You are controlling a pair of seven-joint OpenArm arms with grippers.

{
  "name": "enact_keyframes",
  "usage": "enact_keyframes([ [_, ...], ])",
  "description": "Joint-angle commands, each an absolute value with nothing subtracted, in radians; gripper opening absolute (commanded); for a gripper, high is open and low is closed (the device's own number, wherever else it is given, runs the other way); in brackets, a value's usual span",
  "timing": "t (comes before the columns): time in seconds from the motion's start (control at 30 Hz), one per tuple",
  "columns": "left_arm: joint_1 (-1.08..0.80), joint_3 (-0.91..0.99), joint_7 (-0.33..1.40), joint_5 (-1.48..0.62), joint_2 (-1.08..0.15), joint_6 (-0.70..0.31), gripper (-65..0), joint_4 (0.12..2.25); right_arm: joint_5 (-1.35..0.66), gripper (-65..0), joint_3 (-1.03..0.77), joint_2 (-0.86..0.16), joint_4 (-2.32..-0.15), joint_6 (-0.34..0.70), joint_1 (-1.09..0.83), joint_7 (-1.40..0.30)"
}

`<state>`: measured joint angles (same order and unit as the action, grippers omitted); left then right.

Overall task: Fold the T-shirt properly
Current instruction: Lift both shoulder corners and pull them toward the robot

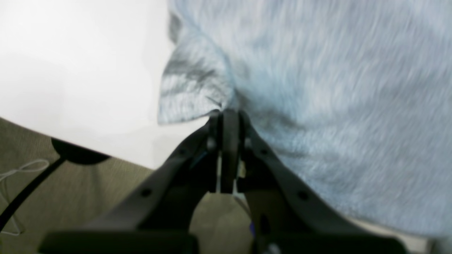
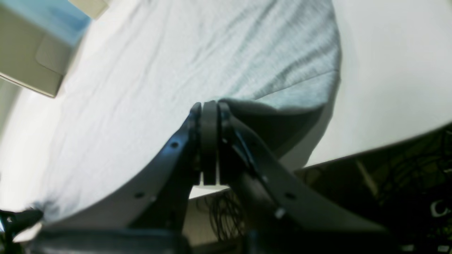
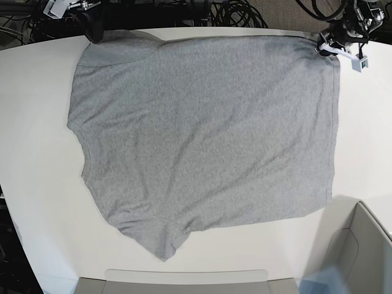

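The T-shirt (image 3: 208, 128) lies spread plain side up on the table (image 3: 37, 184), left gripper (image 1: 229, 114) and right gripper (image 2: 209, 106) each clamped on a far corner.

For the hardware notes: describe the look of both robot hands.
Left hand: matte black plastic, two angled fingers with small round screw holes flanking a flat black centre plate. Right hand: the same black build. In the base view, white brackets and black cables sit on both wrists.

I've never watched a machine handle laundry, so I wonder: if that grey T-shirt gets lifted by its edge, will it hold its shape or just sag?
It would probably sag: the T-shirt lies flat with soft wrinkles, and its cloth bunches where the left tool pinches it. It looks thin and likely light, as the right tool lifts a corner that curls under. It seems unlikely to slide freely on the table.
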<state>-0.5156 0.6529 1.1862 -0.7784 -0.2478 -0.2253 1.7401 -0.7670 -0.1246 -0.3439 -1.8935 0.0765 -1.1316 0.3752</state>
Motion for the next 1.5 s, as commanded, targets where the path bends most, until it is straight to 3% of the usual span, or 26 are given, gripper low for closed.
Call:
enact_keyframes([
  [0.0, -0.519, 0.687, 1.184, -0.780, -0.266, -0.226, -65.0, 1.781, -0.765, -65.0, -0.142, -0.364, -1.923, 0.093, -1.127, 0.364],
  [0.3, -0.343, 0.751, 1.392, -0.776, -0.266, -0.225, -65.0, 1.848, -0.765, -65.0, -0.239, -0.355, -1.975, 0.093, -0.966, 0.081],
  [0.53, -0.240, 0.742, 1.396, -0.774, -0.263, -0.214, -65.0, 1.847, -0.766, -65.0, -0.305, -0.338, -1.992, 0.093, -0.842, -0.097],
  [0.7, -0.199, 0.740, 1.396, -0.774, -0.269, -0.087, -65.0, 1.821, -0.766, -65.0, -0.390, -0.340, -1.992, 0.093, -0.720, -0.257],
  [0.97, -0.110, 0.687, 1.396, -0.776, -0.272, -0.084, -65.0, 1.716, -0.763, -65.0, -0.470, -0.346, -1.988, 0.096, -0.483, -0.544],
  [1.27, 0.008, 0.647, 1.396, -0.668, -0.272, -0.084, -65.0, 1.616, -0.562, -65.0, -0.435, -0.321, -1.969, 0.101, -0.231, -0.757],
  [1.47, 0.076, 0.645, 1.396, -0.573, -0.269, -0.090, -65.0, 1.613, -0.499, -65.0, -0.361, -0.323, -1.850, 0.101, -0.136, -0.766],
])
